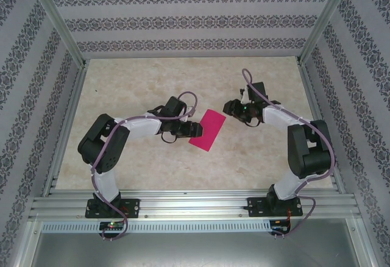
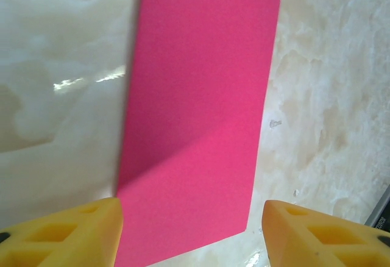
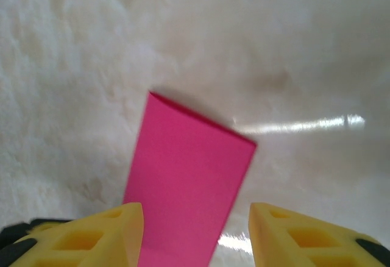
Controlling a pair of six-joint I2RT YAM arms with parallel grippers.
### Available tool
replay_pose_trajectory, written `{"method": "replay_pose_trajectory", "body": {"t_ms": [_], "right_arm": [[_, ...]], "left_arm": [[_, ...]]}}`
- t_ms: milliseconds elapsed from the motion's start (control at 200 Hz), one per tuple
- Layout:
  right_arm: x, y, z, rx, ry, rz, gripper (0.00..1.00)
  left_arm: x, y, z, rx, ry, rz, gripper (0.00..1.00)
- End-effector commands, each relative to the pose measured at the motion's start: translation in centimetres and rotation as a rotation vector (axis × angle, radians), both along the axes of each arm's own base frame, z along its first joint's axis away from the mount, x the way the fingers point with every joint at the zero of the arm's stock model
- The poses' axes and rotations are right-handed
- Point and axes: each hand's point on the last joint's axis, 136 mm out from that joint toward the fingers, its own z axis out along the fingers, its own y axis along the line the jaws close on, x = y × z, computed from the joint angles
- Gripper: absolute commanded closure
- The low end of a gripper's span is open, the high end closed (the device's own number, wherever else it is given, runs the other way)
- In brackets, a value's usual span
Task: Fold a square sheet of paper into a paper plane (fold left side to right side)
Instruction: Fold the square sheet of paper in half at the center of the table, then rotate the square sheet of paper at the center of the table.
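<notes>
marbled worktop (image 1: 152, 84) carries the pink sheet of paper (image 1: 207, 130), a flat folded rectangle between left tool (image 1: 190, 128) and right tool (image 1: 226, 106), both parted and empty, so its crease likely wants one firm, even press.

A pale marble-patterned table (image 1: 152, 84) lay in the middle. Wall panels (image 1: 183, 17) with dark floral bands stood along its far, left and right sides. Silver metal posts (image 1: 58, 23) rose at its far corners. Slotted aluminium rails (image 1: 195, 203) ran along its near edge.
</notes>
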Motion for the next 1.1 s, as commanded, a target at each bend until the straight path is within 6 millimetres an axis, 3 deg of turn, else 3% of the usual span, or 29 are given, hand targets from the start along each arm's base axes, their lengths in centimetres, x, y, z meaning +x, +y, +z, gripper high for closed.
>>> {"method": "replay_pose_trajectory", "body": {"t_ms": [0, 160, 485, 909, 1094], "right_arm": [[-0.7, 1.8, -0.5, 0.081, 0.018, 0.010, 0.50], [-1.5, 2.1, -2.5, 0.069, 0.065, 0.000, 0.50], [-0.8, 3.2, -4.1, 0.013, 0.115, 0.010, 0.52], [1.5, 7.2, -3.5, 0.013, 0.089, 0.110, 0.52], [2.3, 7.8, -3.0, 0.011, 0.068, 0.137, 0.52]], "left_arm": [[-0.5, 0.5, -0.9, 0.015, 0.062, 0.005, 0.38], [-0.9, -0.1, -1.9, -0.012, 0.104, 0.001, 0.40], [-2.6, -0.8, -2.4, -0.016, 0.149, -0.042, 0.45], [-5.0, -2.5, -1.4, -0.030, 0.153, -0.099, 0.47], [-5.2, -2.5, -0.3, -0.043, 0.133, -0.087, 0.47]]}}
